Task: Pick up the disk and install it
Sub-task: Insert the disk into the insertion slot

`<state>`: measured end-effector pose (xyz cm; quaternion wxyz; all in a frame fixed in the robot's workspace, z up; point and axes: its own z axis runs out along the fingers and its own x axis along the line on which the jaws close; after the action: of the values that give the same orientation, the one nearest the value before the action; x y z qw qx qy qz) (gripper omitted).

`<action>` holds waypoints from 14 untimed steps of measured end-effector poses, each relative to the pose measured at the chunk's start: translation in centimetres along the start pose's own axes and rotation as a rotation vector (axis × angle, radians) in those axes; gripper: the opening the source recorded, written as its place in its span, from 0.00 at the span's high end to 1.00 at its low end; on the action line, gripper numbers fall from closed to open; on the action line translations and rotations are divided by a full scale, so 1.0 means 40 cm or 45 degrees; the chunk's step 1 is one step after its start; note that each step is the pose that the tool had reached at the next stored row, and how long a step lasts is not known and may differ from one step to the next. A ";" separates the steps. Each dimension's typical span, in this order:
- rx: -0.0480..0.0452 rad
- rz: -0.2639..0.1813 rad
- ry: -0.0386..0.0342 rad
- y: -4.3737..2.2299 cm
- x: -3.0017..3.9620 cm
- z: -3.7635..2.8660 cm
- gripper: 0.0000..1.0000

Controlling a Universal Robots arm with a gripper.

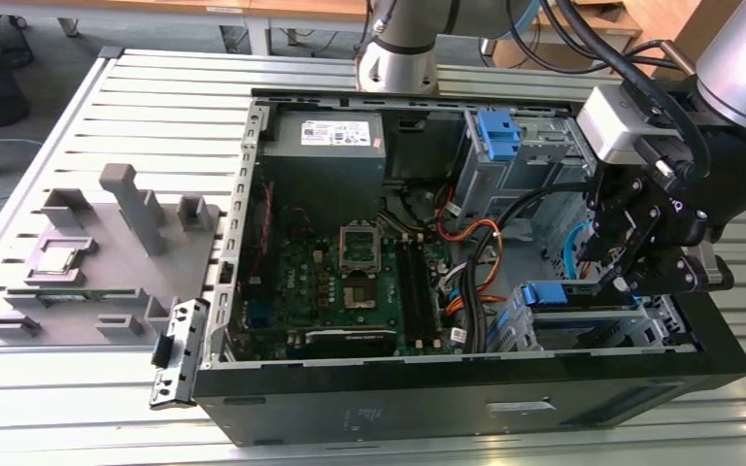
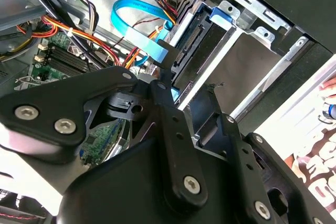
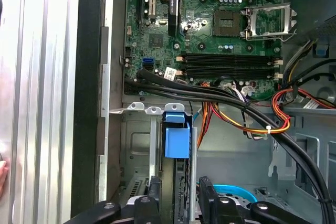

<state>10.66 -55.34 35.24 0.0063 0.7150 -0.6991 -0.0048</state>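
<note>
A slatted metal table (image 1: 152, 107) carries an open computer case (image 1: 477, 413) lying on its side, with the green motherboard (image 1: 347, 282) bare in its middle. Beside the case, toward the exterior view's left, sits a grey fixture tray (image 1: 114, 243) with a small square chip (image 1: 62, 257) resting on it.

The black hand (image 1: 626, 282) reaches into the case's drive cage (image 1: 664, 325) at the exterior view's right. The disk (image 1: 559, 294) stands on edge in a slot of that cage, its blue bracket toward the motherboard.

In the first wrist view the hand (image 3: 179, 190) straddles the disk (image 3: 176, 142). The two fingers (image 3: 155, 188) stand narrowly apart, one on each side of the drive's edge, with a thin gap showing on either side. The second wrist view shows the disk (image 2: 210, 40) directly ahead of the hand (image 2: 189, 90), its connector edge facing the blue flat cable (image 2: 139, 22). Orange and yellow wires (image 3: 252, 121) run just past the cage.
</note>
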 end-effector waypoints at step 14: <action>0.000 0.002 -0.0001 0.000 0.000 0.000 0.78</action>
<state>10.66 -55.34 35.24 0.0063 0.7144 -0.6997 -0.0048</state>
